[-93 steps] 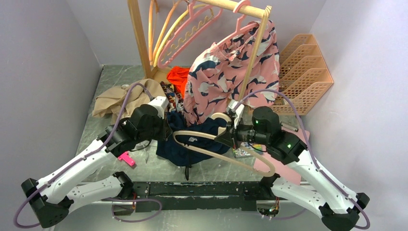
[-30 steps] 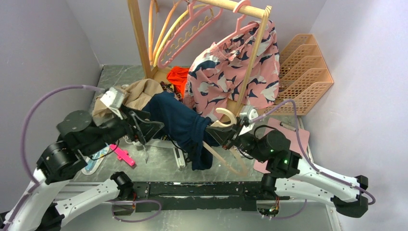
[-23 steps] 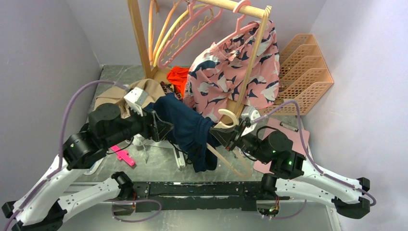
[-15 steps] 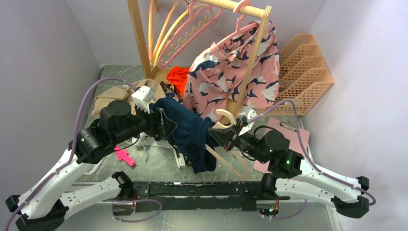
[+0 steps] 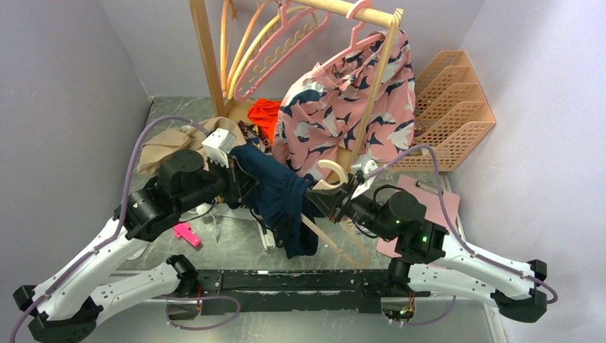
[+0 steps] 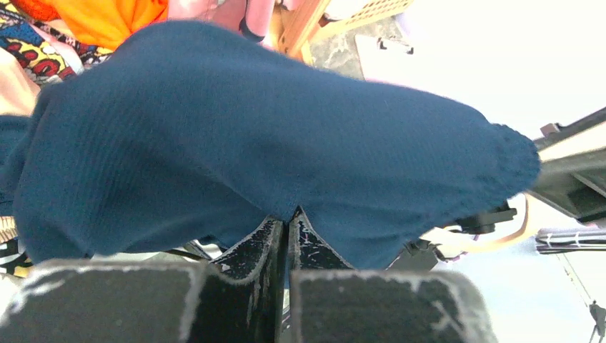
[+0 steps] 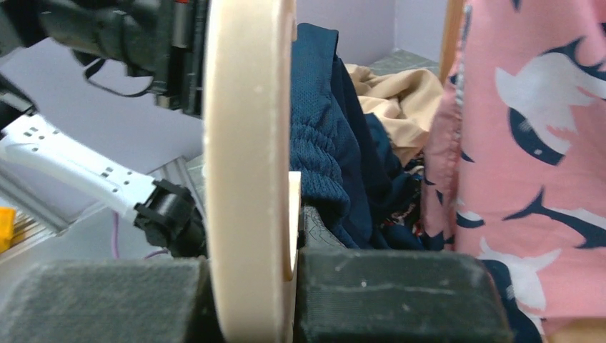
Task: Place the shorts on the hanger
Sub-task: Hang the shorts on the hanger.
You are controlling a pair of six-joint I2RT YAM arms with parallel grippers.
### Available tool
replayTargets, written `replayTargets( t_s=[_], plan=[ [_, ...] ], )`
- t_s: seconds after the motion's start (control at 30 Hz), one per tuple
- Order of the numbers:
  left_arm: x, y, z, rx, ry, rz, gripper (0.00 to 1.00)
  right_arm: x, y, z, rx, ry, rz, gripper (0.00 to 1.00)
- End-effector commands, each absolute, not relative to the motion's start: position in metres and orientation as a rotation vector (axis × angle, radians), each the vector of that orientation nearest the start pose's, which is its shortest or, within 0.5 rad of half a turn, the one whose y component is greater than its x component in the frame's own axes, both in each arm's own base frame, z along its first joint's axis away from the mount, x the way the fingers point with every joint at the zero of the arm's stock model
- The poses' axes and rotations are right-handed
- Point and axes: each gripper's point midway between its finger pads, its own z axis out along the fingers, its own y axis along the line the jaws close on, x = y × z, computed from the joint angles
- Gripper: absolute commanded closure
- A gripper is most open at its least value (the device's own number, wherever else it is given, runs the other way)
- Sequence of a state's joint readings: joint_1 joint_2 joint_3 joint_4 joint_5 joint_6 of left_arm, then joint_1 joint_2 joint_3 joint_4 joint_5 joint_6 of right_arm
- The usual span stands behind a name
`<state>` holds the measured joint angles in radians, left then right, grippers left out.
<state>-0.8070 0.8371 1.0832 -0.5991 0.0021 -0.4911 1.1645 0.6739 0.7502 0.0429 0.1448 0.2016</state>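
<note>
Just now: left end effector snapping fully closed, pinching navy shorts fabric. right end effector clamping cream hanger. Shorts draping across hanger arm above bench; regrip likely enabling straightening.

Left end effector and right end effector face each other, both clamped closed.

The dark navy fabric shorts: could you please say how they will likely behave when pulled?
Probably floppy: the dark navy fabric shorts hang limp across the pale cream hanger. Their bunched folds suggest soft cloth that could slide off.
</note>
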Motion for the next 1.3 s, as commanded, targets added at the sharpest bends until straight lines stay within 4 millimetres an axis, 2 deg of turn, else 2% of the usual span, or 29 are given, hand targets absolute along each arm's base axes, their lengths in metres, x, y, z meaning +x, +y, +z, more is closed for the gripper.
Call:
replayTargets(
  t_s=[0.0,0.13,0.27,0.4,0.57,0.7,0.83,0.93,0.97,1.07,1.13,1.2,1.27],
  plan=[
    [0.174,-0.219,0.339,0.330,1.882,-0.933,0.93,0.157,0.243,0.384,-0.409,1.363,0.910,1.00],
    [0.162,-0.208,0.349,0.334,1.833,-0.956,0.93,0.173,0.226,0.386,-0.331,1.387,0.799,1.00],
    [0.154,-0.202,0.351,0.345,1.809,-0.971,0.93,0.177,0.228,0.390,-0.343,1.385,0.766,1.00],
    [0.155,-0.202,0.342,0.341,1.832,-0.962,0.93,0.172,0.235,0.393,-0.381,1.363,0.795,1.00],
    [0.154,-0.202,0.321,0.346,1.894,-0.946,0.93,0.176,0.222,0.393,-0.316,1.362,0.776,1.00],
    [0.145,-0.214,0.296,0.402,1.943,-1.008,0.93,0.167,0.222,0.407,-0.323,1.286,0.842,1.00],
    [0.136,-0.231,0.272,0.475,2.015,-1.082,0.93,0.148,0.239,0.426,-0.426,1.186,0.946,1.00],
    [0.135,-0.232,0.279,0.484,2.004,-1.092,0.92,0.140,0.252,0.432,-0.501,1.170,0.982,1.00],
    [0.135,-0.230,0.285,0.485,1.986,-1.089,0.85,0.138,0.255,0.432,-0.517,1.169,0.987,1.00],
    [0.132,-0.221,0.316,0.495,1.899,-1.081,0.42,0.136,0.258,0.431,-0.548,1.177,0.988,1.00],
    [0.124,-0.213,0.338,0.526,1.835,-1.081,0.21,0.135,0.258,0.428,-0.560,1.185,0.982,1.00],
    [0.111,-0.203,0.366,0.583,1.750,-1.087,0.08,0.135,0.256,0.426,-0.567,1.192,0.974,1.00],
    [0.099,-0.194,0.383,0.655,1.691,-1.074,0.07,0.134,0.254,0.424,-0.581,1.197,0.966,1.00]
  ],
)
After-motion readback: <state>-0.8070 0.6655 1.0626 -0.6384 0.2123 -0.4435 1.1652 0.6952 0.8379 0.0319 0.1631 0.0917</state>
